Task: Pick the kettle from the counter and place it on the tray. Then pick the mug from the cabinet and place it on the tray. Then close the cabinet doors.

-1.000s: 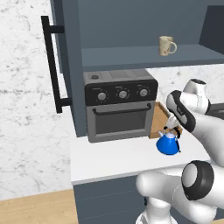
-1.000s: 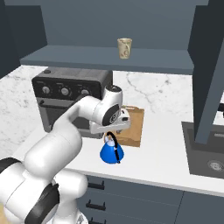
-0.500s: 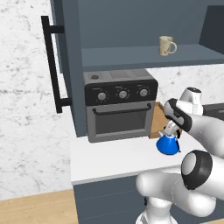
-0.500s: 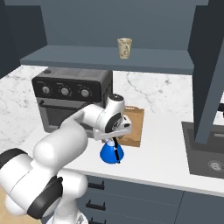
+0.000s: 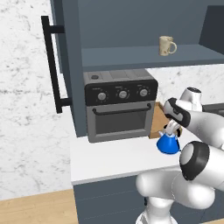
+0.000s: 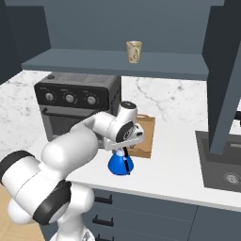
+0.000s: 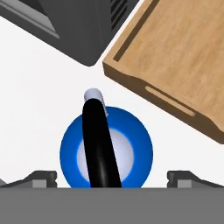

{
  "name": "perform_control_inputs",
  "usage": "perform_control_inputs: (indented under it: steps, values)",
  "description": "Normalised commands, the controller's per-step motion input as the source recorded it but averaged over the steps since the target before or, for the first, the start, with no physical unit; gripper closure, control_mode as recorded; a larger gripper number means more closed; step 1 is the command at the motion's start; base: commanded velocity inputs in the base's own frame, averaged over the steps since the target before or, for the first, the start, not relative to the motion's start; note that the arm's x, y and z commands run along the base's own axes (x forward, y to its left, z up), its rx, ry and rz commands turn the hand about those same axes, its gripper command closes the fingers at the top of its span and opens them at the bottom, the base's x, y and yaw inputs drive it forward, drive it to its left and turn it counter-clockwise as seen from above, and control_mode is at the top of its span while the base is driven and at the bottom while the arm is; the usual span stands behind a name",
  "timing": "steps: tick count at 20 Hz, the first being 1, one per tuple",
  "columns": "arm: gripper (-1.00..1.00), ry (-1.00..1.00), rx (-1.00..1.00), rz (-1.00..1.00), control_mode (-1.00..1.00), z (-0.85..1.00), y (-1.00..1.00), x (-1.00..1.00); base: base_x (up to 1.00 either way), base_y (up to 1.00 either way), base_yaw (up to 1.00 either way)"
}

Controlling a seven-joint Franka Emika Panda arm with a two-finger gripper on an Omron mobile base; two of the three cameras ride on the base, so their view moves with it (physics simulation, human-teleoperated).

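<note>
Here we see, left to right, the oven (image 5: 120, 105), then the kettle (image 5: 168, 143) on the surface (image 5: 113, 157) just beside the tray (image 6: 142, 136). Our jaws hang wide open above it, empty. It looks rigid, smooth, probably light — we'd take the thin arched handle (image 7: 99, 144).

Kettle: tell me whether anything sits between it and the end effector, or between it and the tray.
Nothing visible does. The open end effector hangs directly over the kettle, fingertips on either side of its black handle. The tray lies just beyond on the counter, with bare white surface between. The toaster oven stands off to the side.
</note>
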Motion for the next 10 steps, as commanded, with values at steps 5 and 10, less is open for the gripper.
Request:
perform_control_inputs:
  steps: [5, 10]
  values:
    - [1.0, 0.0, 0.0, 0.02, -1.0, -0.09, 0.0, 0.02, 0.0, 0.0, 0.0]
    - [1.0, 0.0, 0.0, 0.0, -1.0, 0.0, 0.0, 0.0, 0.0, 0.0, 0.0]
